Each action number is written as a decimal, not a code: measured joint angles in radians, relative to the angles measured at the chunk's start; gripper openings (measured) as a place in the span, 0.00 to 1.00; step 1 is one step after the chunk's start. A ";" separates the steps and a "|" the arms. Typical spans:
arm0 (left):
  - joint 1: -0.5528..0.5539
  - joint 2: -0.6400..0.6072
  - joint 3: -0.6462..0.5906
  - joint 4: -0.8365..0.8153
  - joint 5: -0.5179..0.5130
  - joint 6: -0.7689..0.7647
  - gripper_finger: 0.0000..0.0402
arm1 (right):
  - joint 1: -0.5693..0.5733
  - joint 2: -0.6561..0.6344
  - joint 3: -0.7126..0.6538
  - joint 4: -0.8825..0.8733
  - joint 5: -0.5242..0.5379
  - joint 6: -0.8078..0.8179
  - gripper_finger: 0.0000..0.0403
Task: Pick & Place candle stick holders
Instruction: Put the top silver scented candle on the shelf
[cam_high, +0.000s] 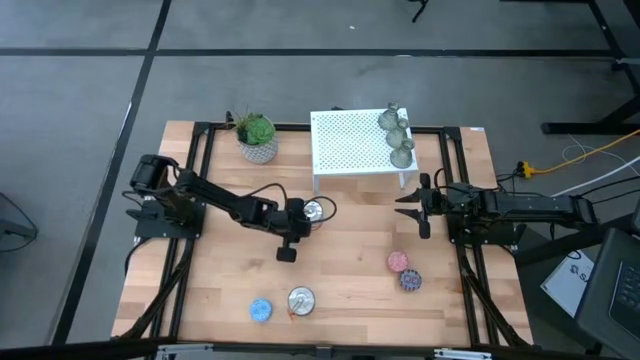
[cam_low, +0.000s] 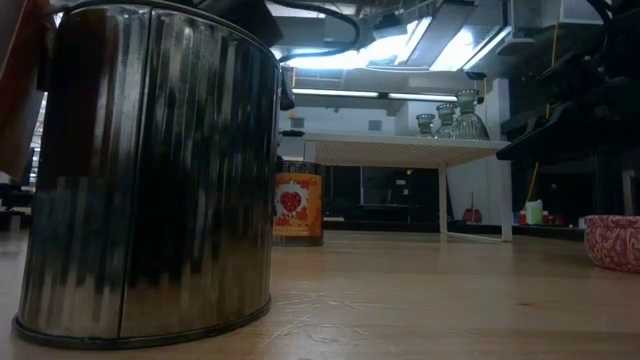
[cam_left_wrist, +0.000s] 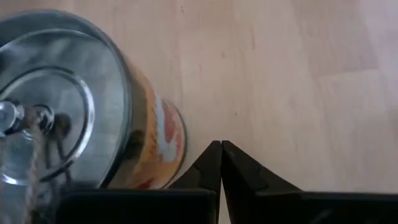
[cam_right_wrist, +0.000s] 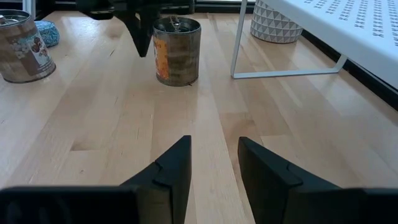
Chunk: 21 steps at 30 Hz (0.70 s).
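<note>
Candle stick holders (cam_high: 397, 135), three of them, are standing upright in a tight cluster on the right end of the white perforated shelf (cam_high: 350, 145), at the far side of the surface (cam_high: 340, 270). Seen from table height they are looking like small, pale grey-green glassy pieces with wide bases narrowing upward; finer detail is too small to tell.

Right tool (cam_high: 418, 207) is hovering just in front of the shelf's right leg, fingers apart, empty. The holders are lying beyond it and above it, on the shelf top, so this arm is clearly the nearer one. Judgement: its reach is needing to go up and forward, approaching each holder along its vertical axis.

Left tool (cam_high: 287, 243) is sitting mid-surface beside an orange-labelled tin (cam_high: 313, 210), fingers pressed together, holding nothing, well apart from the holders.
</note>
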 joint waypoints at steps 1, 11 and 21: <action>-0.004 -0.006 0.000 0.003 0.005 0.000 0.01 | 0.000 0.000 0.000 0.000 0.000 0.000 0.34; -0.055 -0.093 0.000 0.035 -0.066 0.072 0.05 | 0.000 0.000 0.000 0.000 0.000 0.000 0.34; -0.026 -0.119 0.000 0.055 -0.136 0.095 0.33 | 0.000 0.000 0.000 0.000 0.001 0.000 0.34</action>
